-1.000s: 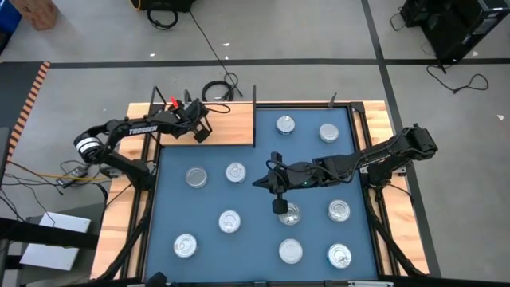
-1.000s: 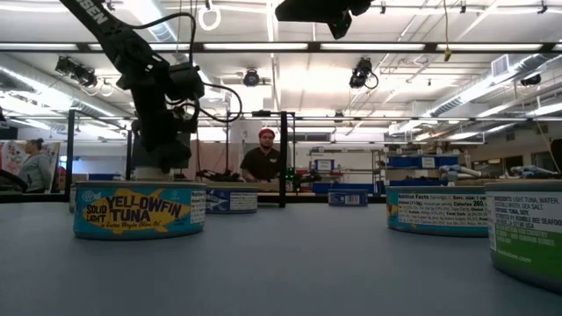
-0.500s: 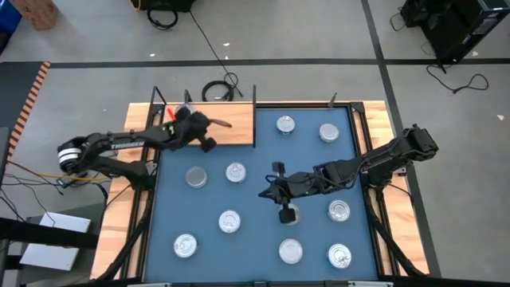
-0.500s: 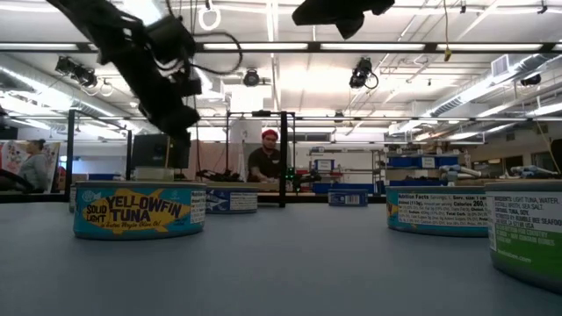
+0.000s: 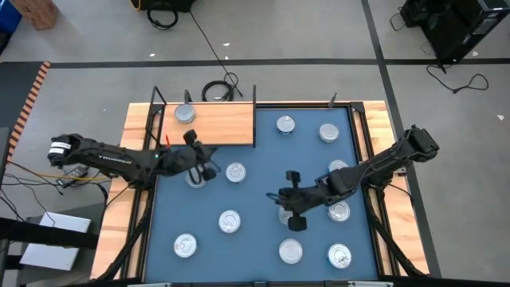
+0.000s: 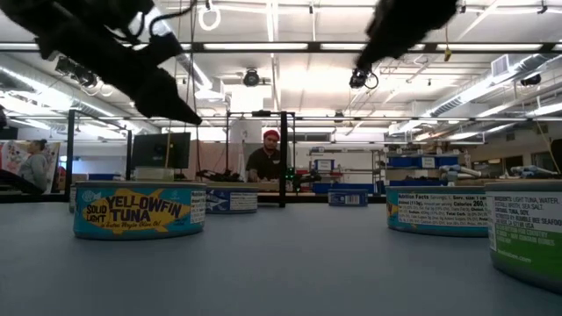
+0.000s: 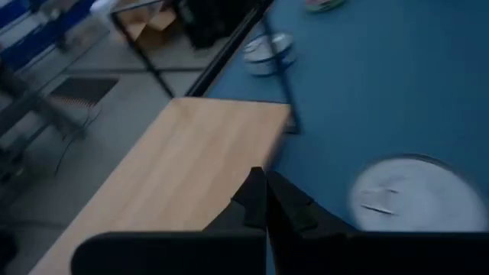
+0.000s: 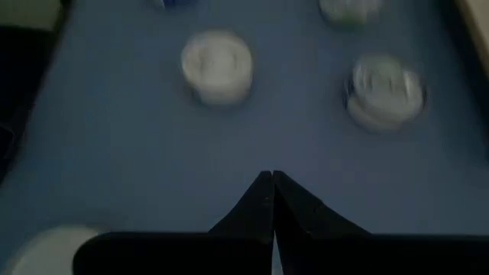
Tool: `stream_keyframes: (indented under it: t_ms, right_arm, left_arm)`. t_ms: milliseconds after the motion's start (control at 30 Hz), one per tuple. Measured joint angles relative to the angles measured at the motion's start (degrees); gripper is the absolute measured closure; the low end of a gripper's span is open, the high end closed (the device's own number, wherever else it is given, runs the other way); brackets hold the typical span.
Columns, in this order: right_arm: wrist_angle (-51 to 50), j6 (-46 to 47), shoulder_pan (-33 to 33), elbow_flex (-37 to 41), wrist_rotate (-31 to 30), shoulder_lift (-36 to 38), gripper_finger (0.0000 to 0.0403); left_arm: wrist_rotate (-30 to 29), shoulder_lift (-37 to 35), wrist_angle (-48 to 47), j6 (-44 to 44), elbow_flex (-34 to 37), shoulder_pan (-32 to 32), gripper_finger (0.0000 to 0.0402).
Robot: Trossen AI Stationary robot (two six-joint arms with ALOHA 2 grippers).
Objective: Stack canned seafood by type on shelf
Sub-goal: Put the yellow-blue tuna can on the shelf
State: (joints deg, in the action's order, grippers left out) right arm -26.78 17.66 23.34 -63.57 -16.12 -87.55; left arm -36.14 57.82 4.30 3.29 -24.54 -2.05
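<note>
Twelve tins in all – eleven on the blue mat (image 5: 256, 239) that covers the table (image 5: 137, 209) and one on the shelf (image 5: 219, 125). Each is a small, flat, round silver tin lying lid-up, with a shiny top; from table height the nearest ones show printed paper bands, one yellow and blue reading "Yellowfin Tuna" (image 6: 139, 211).

The nearest row holds three tins (image 5: 186, 246), well apart from each other. The next row also holds three, and the right tool (image 5: 295, 221) hangs over the middle one, its fingers (image 8: 273, 200) pressed together and holding nothing.

Farther on are three more. The left tool (image 5: 201, 169) is over the leftmost of them, fingers (image 7: 263, 200) likewise pressed shut and empty; the rightmost is partly hidden under the right arm.

At the far edge of the mat two tins sit near each other towards the right. The shelf is a single light-brown wooden board at the far left corner, just beside the mat, its long axis running left to right across the table, with thin black posts upright at its ends. Its one tin (image 5: 185, 115) sits at the left end.

Beyond the table, a person (image 6: 263, 163) is seated in the room.
</note>
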Motion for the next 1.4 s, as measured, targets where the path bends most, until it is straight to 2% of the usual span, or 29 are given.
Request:
stream_keyframes:
  t_ms: [233, 433, 667, 767, 900, 1133, 1400]
  right_arm:
    - [-8.26, 16.63, 7.46, -0.09, 2.65, -0.60, 0.0372]
    - [-13.23, 26.52, 13.97, -0.09, 12.50, -2.76, 0.0350]
    - [-16.74, 36.17, 19.02, -0.11, 21.98, -5.00, 0.0308]
    - [-17.73, 37.02, 20.55, -0.11, 26.96, -6.02, 0.0295]
    - [-19.58, 38.20, 22.40, -0.11, 29.22, -7.07, 0.0292]
    - [-24.62, 32.85, 23.26, -0.06, 27.99, -9.12, 0.0293]
    - [-24.35, 27.26, 21.32, -0.09, 26.04, -9.97, 0.0293]
  left_arm:
    - [0.20, 0.46, 10.86, 3.80, 4.00, -9.24, 0.0401]
    - [0.22, 0.46, 11.19, 3.95, 4.18, -14.01, 0.0399]
    - [1.27, 0.46, 10.93, 3.95, 4.19, -15.36, 0.0399]
    - [2.92, 0.49, 10.82, 4.01, 4.21, -15.38, 0.0398]
    - [4.05, 0.49, 10.72, 4.23, 4.21, -15.38, 0.0398]
    - [4.50, 0.49, 10.93, 5.09, 4.21, -15.38, 0.0398]
    - [5.18, 0.49, 11.06, 5.42, 4.21, -15.46, 0.0398]
